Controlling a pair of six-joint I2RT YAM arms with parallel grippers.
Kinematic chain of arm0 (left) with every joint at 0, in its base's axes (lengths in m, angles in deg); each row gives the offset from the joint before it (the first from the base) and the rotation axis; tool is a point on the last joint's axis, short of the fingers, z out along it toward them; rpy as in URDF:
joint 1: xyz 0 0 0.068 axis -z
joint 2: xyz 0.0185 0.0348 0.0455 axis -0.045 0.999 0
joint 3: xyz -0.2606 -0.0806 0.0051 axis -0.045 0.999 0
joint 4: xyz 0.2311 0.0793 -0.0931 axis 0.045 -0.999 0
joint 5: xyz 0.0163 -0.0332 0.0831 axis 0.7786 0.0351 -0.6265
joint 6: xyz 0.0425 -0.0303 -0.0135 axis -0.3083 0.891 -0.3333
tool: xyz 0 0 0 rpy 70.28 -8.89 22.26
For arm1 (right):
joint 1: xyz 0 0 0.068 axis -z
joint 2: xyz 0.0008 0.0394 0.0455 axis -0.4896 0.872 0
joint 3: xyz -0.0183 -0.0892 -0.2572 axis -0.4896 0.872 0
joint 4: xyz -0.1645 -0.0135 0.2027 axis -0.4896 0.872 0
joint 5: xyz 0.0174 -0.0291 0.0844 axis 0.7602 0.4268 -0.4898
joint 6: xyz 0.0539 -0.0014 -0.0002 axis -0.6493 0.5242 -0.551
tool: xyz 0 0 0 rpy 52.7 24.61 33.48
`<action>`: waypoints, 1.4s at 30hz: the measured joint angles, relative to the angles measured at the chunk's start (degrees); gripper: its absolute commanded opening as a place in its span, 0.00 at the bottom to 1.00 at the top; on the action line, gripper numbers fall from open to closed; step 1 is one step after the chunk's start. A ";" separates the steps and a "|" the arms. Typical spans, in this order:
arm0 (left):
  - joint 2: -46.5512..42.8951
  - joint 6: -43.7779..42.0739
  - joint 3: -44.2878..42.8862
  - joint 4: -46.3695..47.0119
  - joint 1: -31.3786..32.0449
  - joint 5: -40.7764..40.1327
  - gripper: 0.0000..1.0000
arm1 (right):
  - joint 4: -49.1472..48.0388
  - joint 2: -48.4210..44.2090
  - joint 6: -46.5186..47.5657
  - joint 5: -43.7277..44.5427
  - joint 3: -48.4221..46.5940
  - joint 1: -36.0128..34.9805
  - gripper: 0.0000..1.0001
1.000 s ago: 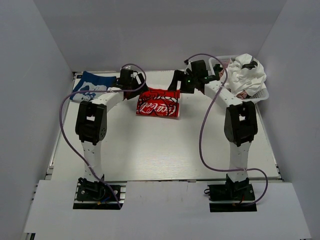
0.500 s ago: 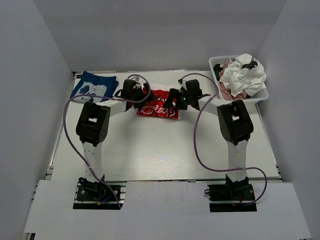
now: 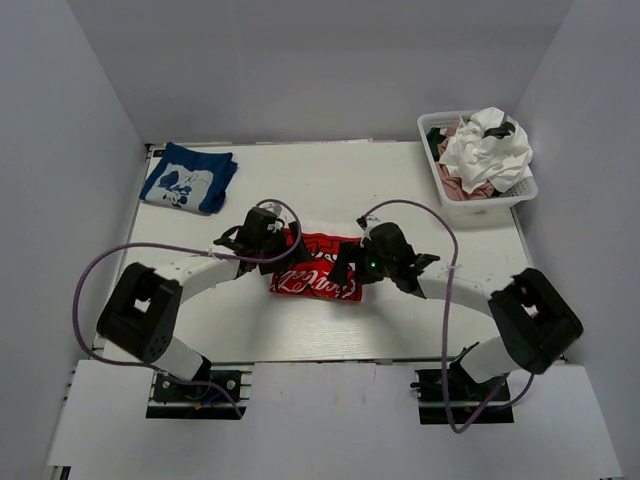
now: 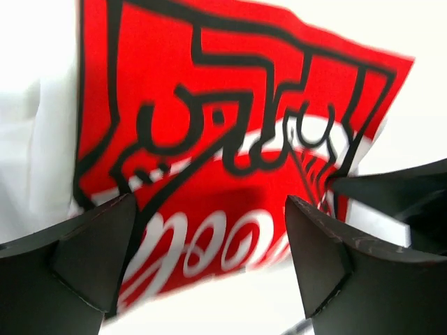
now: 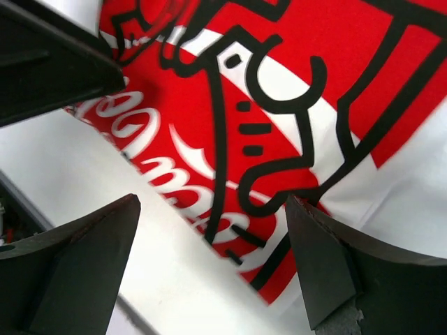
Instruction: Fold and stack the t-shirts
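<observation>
The large white t-shirt with the red logo print [image 3: 316, 270] lies folded, print up, on the table near the middle front. It fills the left wrist view [image 4: 230, 125] and the right wrist view [image 5: 279, 105]. My left gripper [image 3: 284, 250] [image 4: 209, 209] is over its left edge, jaws wide open with nothing between them. My right gripper [image 3: 350, 268] [image 5: 213, 202] is over its right edge, also wide open and empty. The blue t-shirt with a white graphic [image 3: 188, 178] lies folded at the far left.
A white mesh basket [image 3: 495, 202] stands at the far right and holds a crumpled white tee [image 3: 490, 145], a pink one [image 3: 462, 182] and a dark green one [image 3: 437, 135]. White walls close in the table on three sides.
Both arms have drawn back from the far side toward the near edge. The red-logo shirt has come nearer with them and is still folded. The blue shirt and basket have not moved.
</observation>
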 measured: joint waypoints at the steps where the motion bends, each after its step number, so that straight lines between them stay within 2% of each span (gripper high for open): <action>1: -2.47 0.17 0.81 -2.01 0.70 -0.96 1.00 | 1.03 -2.36 -0.33 0.61 0.85 -0.59 0.90; 6: -13.79 -0.96 0.92 -9.51 1.70 -8.28 1.00 | 3.74 -10.78 -0.87 3.15 1.25 -1.22 0.90; 10: -15.65 -3.10 0.17 -10.43 1.64 -13.60 1.00 | 4.79 -14.78 -0.92 4.98 1.33 -1.20 0.90; 17: -1.62 -8.39 -4.48 -11.91 1.64 -16.04 1.00 | 11.78 -15.56 -0.83 7.76 1.29 -1.18 0.90; 21: 4.79 -10.34 -7.76 -13.11 1.64 -16.13 0.94 | 15.34 -17.40 -0.63 9.77 1.16 -1.14 0.90; 23: 6.84 -11.10 -8.55 -13.14 1.64 -16.09 0.86 | 17.22 -18.75 -0.37 11.78 0.61 -1.14 0.90; 25: 7.58 -11.63 -9.18 -13.20 1.64 -15.96 0.84 | 18.97 -20.13 -0.04 13.90 -0.26 -1.14 0.90; 28: 8.09 -12.41 -9.14 -12.02 1.60 -15.17 0.71 | 20.15 -22.84 0.70 16.65 -0.68 -1.11 0.90; 29: 8.28 -12.76 -8.98 -11.28 1.60 -14.88 0.61 | 20.26 -23.80 0.83 17.31 -0.68 -1.09 0.90; 34: 11.26 -13.99 -11.02 -9.14 1.49 -13.16 0.26 | 19.39 -29.64 1.79 19.26 0.48 -1.09 0.90; 35: 11.93 -14.16 -11.74 -8.92 1.51 -12.41 0.06 | 19.26 -30.77 2.01 19.65 0.92 -1.09 0.90; 36: 12.46 -14.05 -12.33 -8.70 1.64 -11.96 0.00 | 18.97 -31.78 2.19 20.31 1.44 -1.09 0.90; 42: 12.90 -15.39 -14.95 -12.09 2.62 -16.09 0.00 | 18.45 -34.75 2.75 24.00 3.67 -0.74 0.90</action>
